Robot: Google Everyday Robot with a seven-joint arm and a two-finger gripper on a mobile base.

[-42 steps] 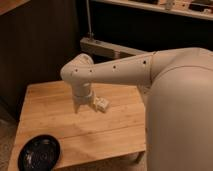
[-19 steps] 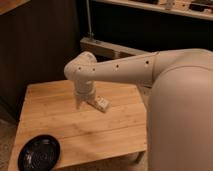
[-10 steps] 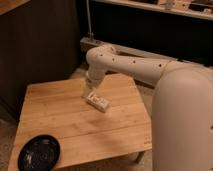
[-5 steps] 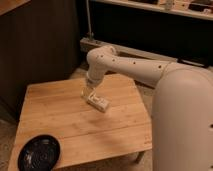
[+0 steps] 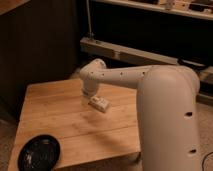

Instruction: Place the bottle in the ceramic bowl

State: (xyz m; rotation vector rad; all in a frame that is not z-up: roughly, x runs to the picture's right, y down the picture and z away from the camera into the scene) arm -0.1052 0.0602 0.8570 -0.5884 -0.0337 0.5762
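Cream bottle point(image 5: 101, 105) sits just beside the tool point(image 5: 92, 99), their contact unclear.

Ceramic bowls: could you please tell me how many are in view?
1: the ceramic bowl sits on the table, lower left in the view. The gripper is over its middle, at the bottle; the arm could hide others.

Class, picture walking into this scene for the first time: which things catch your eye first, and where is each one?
The bulky white robot arm dominates, reaching from the right over the wooden table. Its gripper is low over the table's middle, right by the small pale bottle. The glossy black ceramic bowl sits well apart from them, at the table's near left corner.
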